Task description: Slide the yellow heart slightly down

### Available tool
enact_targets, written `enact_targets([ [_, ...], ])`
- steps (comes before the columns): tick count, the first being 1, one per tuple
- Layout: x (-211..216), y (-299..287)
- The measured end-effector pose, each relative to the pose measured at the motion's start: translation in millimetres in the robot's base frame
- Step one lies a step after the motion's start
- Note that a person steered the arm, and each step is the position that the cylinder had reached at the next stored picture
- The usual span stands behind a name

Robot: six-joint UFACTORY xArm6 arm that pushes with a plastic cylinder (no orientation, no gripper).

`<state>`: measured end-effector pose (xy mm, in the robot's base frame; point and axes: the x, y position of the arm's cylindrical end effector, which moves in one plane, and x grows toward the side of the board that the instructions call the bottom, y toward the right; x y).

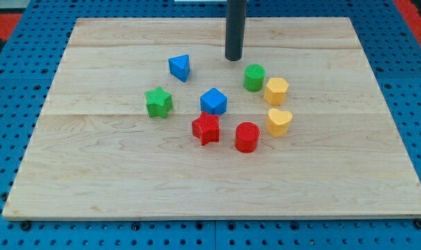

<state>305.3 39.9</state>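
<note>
The yellow heart (278, 121) lies on the wooden board (92, 167), right of centre. A yellow hexagon (276, 90) sits just above it, towards the view's top. My tip (233, 58) is at the end of the dark rod near the view's top centre. It stands well above and to the left of the yellow heart, not touching any block. The green cylinder (253, 77) is the block nearest the tip, just below and right of it.
A red cylinder (246, 137) sits left of and below the heart. A red star (205, 128), a blue cube (213, 101), a blue triangular block (179, 67) and a green star (158, 102) lie further left. Blue pegboard surrounds the board.
</note>
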Motion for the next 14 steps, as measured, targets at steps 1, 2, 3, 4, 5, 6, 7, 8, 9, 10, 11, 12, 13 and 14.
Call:
enact_targets([
  [1, 0.0, 14.9],
  [2, -16.8, 89.4],
  [3, -11.5, 166.9],
  [4, 19.3, 134.3],
  [5, 54.0, 78.9],
  [6, 69.2, 83.9],
  [7, 69.2, 97.8],
  [8, 76.3, 72.7],
  [9, 77.3, 58.5],
  [10, 94.3, 64.8],
  [11, 108.6, 53.2],
  [12, 130.4, 31.7],
  [13, 168.8, 86.5],
  [14, 200.3, 137.4],
])
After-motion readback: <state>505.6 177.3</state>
